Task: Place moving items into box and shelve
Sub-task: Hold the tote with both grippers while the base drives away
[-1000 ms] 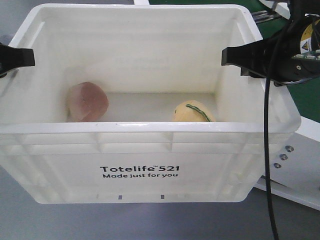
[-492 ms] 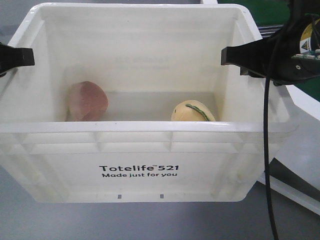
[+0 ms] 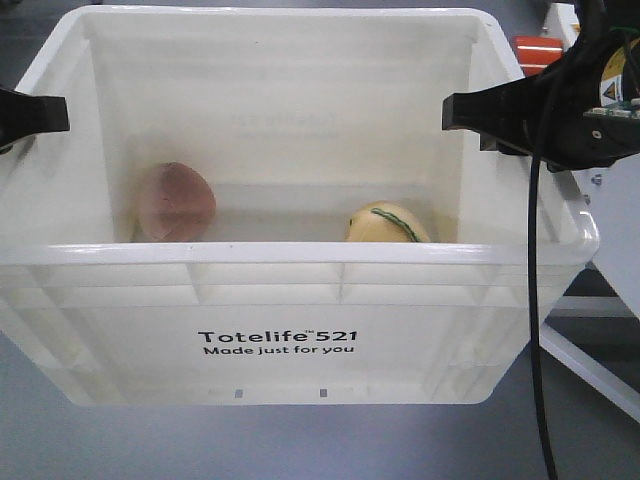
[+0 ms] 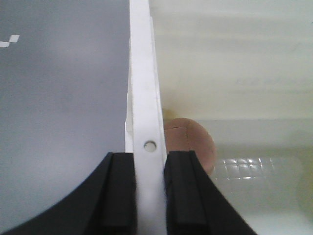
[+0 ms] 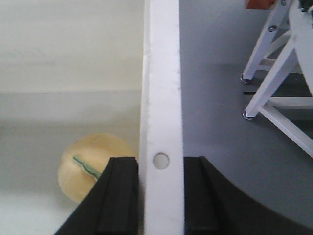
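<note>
Left gripper (image 4: 150,166), right gripper (image 5: 160,169) still clamp box (image 3: 270,300); white frame (image 5: 288,103) shifted.

The crate (image 3: 300,255) is white, with black print (image 3: 278,343) on its front wall. The pink-grey plush ball (image 3: 176,201) shows stitched seams. The pale yellow plush ball (image 3: 385,224) has a green stitched stripe. The left hand (image 4: 149,155) and the right hand (image 5: 160,159) are black. The floor (image 4: 58,98) is plain grey, and the frame legs (image 5: 274,58) are white.
</note>
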Robot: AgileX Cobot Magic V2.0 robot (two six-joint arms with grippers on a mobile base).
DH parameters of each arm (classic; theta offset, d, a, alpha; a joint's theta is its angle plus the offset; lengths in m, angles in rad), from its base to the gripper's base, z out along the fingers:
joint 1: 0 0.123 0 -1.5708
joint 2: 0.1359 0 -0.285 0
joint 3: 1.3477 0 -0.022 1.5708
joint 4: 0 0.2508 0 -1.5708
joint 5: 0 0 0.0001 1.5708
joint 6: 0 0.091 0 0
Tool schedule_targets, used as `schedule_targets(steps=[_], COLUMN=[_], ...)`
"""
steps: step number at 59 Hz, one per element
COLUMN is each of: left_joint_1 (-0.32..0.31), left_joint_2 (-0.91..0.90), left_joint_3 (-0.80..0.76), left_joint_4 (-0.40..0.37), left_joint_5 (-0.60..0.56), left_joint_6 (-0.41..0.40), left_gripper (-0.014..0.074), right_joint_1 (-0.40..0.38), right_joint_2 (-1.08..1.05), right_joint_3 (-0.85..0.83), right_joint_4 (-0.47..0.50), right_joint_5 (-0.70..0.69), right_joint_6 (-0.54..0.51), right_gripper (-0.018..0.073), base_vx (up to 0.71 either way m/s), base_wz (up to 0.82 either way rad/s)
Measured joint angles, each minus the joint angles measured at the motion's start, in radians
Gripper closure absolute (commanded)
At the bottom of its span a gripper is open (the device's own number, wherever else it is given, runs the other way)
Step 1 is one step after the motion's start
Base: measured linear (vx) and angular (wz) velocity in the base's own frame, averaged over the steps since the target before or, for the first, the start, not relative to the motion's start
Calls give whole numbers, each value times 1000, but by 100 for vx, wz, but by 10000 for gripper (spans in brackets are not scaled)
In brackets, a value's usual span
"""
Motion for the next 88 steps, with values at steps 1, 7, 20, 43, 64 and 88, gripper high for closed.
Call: schedule_targets(steps=[1,7,20,43,64,88], left_joint_1=[0,-1,-1,-1,-1,-1], left_joint_2=[0,0,0,0,0,0], left_joint_3=[0,0,0,0,0,0], left_joint_4=[0,0,1,1,1,2], left_joint_5=[0,0,1,1,1,1], left_joint_6=[0,0,0,0,0,0], left_gripper=[619,619,619,619,619,619], right_joint_1=[0,0,1,1,1,1], right_joint_2=[0,0,0,0,0,0], right_joint_3=[0,0,0,0,0,0], right_joint_4=[0,0,1,1,-1,1], right_joint_5=[0,0,0,1,0,0], right_joint_6=[0,0,0,0,0,0], right_gripper=[474,474,474,474,474,474], base_vx=[-11,-10,-9,-8,-10,-14], base_wz=[51,52,53,49,55,64])
